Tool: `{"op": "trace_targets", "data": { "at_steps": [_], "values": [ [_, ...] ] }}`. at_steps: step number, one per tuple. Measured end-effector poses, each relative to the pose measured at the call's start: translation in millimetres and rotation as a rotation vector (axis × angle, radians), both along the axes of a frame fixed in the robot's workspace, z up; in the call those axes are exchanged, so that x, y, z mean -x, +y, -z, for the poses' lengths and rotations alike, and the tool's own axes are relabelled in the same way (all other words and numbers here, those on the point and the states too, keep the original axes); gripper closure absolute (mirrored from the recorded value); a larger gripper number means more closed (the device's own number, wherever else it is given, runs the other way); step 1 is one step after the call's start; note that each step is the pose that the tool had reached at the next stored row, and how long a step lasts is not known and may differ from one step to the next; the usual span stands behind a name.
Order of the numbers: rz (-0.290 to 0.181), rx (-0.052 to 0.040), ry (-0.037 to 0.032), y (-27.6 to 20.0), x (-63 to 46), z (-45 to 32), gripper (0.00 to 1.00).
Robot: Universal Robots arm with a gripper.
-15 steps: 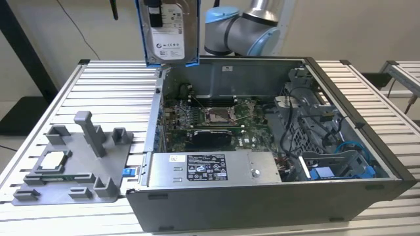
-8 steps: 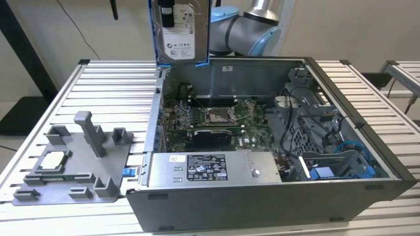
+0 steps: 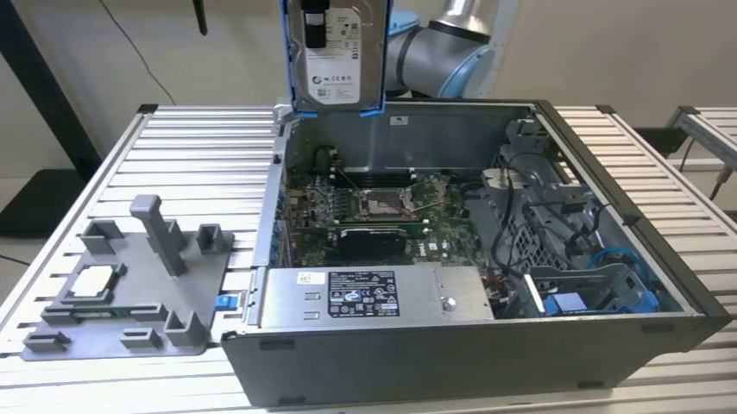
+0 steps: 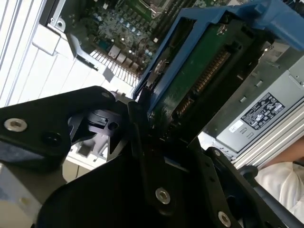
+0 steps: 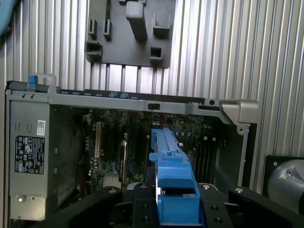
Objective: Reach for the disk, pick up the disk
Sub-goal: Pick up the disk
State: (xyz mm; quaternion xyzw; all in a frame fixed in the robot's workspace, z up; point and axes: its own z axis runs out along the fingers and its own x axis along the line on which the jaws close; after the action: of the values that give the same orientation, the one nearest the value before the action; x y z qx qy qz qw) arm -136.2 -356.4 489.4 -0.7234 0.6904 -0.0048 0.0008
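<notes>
Robot fingers (image 4: 135, 124) hold the disk (image 3: 337, 52) in the air above an open computer case (image 3: 461, 354).

Nearest in the exterior view, the case lies on its side on a ribbed metal surface (image 3: 196, 147). A grey metal box (image 3: 368, 297) with a black-and-white sticker sits along its near edge. Beside the case, on the exterior view's left, is a grey plastic plate (image 3: 127, 341) with upright posts, and a small square silver chip (image 3: 92, 280) rests on it. Deeper inside the case lies the green circuit board (image 3: 381, 207). Above the case's far wall the disk hangs upright, clear of everything below, its white label facing the camera. In both wrist views the black fingers are closed tight on one end of the disk, gripping its blue bracket (image 5: 173, 183). Behind the disk rises the grey arm (image 3: 444, 52).
</notes>
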Motion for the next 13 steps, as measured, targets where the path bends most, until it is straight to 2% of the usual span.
{"op": "trace_targets", "data": {
  "at_steps": [13],
  "values": [
    [0.0,0.0,0.0001,0.9,-40.0,0.0,1.0]
  ]
}}
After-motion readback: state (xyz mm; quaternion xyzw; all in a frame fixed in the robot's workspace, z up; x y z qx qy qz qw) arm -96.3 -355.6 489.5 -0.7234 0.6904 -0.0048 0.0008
